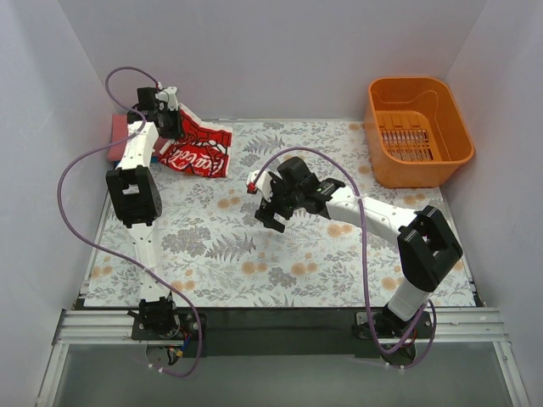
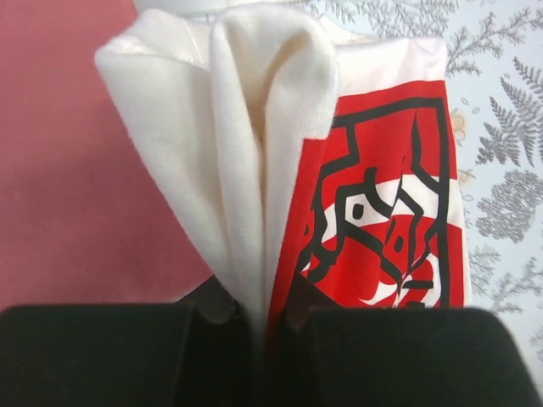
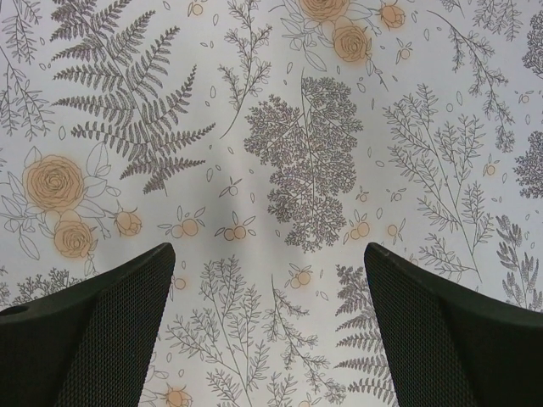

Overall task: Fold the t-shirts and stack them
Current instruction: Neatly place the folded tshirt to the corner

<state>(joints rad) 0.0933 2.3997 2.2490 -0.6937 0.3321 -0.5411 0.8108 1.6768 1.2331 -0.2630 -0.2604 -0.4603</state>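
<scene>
Evidently the stacking step is going on: the left gripper (image 2: 254, 320) is pinching the bunched white printed t-shirt (image 1: 199, 151) at the far left, beside the salmon-red shirt (image 2: 59, 170). The right gripper (image 3: 270, 254) is hovering over the flowered cover (image 1: 254, 263), jaws spread and empty. The next move is probably calling for laying the white shirt flat on top.

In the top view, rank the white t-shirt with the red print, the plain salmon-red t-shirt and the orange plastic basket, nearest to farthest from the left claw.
1. White t-shirt with red print: pinched in the left claw.
2. Plain salmon-red t-shirt: just beside it, far left corner.
3. Orange plastic basket: far right corner.
</scene>
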